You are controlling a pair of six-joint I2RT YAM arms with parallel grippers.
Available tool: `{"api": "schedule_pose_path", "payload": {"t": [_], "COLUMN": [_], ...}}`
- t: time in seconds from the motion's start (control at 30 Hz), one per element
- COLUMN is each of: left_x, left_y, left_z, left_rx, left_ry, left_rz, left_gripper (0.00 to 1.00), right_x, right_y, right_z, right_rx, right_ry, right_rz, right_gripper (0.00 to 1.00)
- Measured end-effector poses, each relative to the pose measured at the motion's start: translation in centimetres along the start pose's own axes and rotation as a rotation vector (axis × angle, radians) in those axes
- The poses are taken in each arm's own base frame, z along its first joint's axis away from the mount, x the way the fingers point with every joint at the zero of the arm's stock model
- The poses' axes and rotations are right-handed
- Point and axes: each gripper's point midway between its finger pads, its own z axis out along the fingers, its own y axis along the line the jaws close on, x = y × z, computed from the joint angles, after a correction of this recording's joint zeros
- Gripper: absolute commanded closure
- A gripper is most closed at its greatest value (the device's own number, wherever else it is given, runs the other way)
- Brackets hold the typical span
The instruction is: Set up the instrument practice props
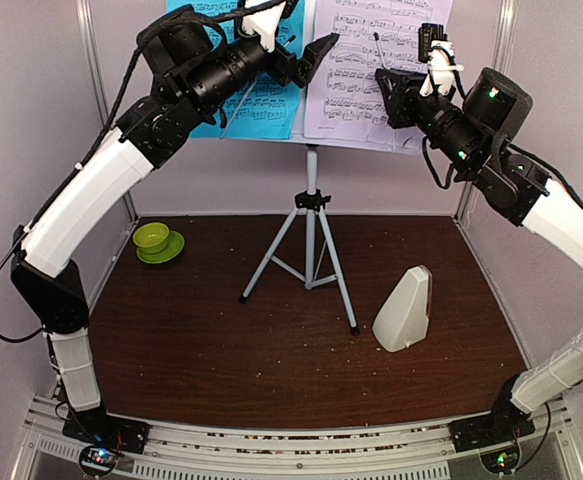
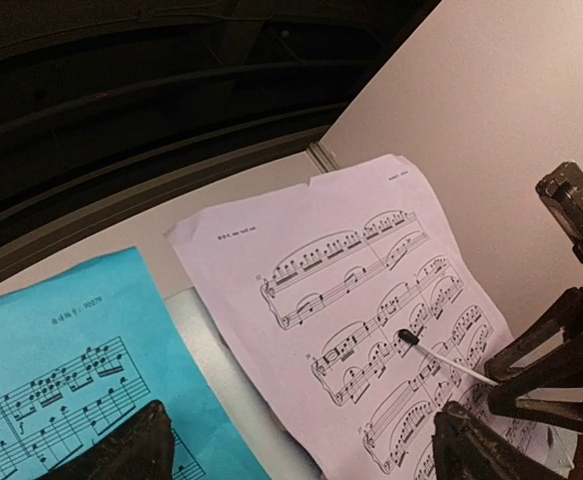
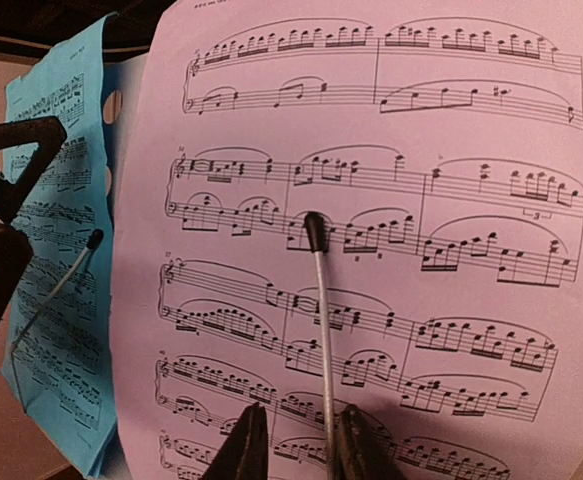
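Note:
The white music stand on its silver tripod (image 1: 311, 250) holds a cyan page (image 1: 261, 105) and a lilac page (image 1: 371, 70). A thin wire page-holder with a black tip (image 3: 321, 320) lies over the lilac page. My right gripper (image 3: 296, 445) is at the lilac page's lower part, jaws slightly apart, the wire between them against the right finger (image 3: 356, 450). My left gripper (image 2: 296, 455) is wide open in front of the gap between the cyan page (image 2: 61, 370) and the lilac page (image 2: 351, 300), holding nothing. The cream metronome (image 1: 404, 310) stands on the table at the right.
A lime-green bowl (image 1: 151, 237) on its saucer (image 1: 167, 252) sits at the table's far left. A second wire holder (image 3: 66, 275) lies over the cyan page (image 3: 61, 200). The two grippers are close together at the stand's top (image 1: 306, 55) (image 1: 391, 85). Walls enclose the table.

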Motion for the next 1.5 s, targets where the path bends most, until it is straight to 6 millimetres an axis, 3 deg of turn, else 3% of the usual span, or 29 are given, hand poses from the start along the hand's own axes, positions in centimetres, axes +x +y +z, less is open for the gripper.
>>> {"api": "schedule_pose_path", "payload": {"t": [0.3, 0.6, 0.93, 1.13, 1.5], "left_x": [-0.9, -1.0, -1.2, 2.0, 10.4], "left_y": [0.4, 1.0, 4.4, 6.1, 4.3], "left_z": [-1.1, -3.3, -8.8, -13.1, -20.7], "left_rx": [-0.004, -0.013, -0.110, -0.193, -0.276], "left_ry": [-0.005, 0.033, 0.112, 0.225, 0.505], "left_rz": [0.012, -0.001, -0.129, -0.242, -0.441], "left_gripper": [0.07, 0.02, 0.02, 0.02, 0.02], "right_x": [-0.1, -0.6, -3.8, -2.9, 2.1], "right_y": [0.3, 0.4, -1.1, -2.3, -5.2], "right_z": [0.0, -0.5, -4.1, -6.2, -11.5], "right_rx": [-0.018, -0.029, -0.020, 0.014, 0.111], "right_ry": [-0.004, -0.004, -0.047, 0.000, 0.163], "right_rz": [0.002, 0.001, 0.017, 0.027, 0.059], "right_gripper": [0.43, 0.04, 0.00, 0.00, 0.00]}}
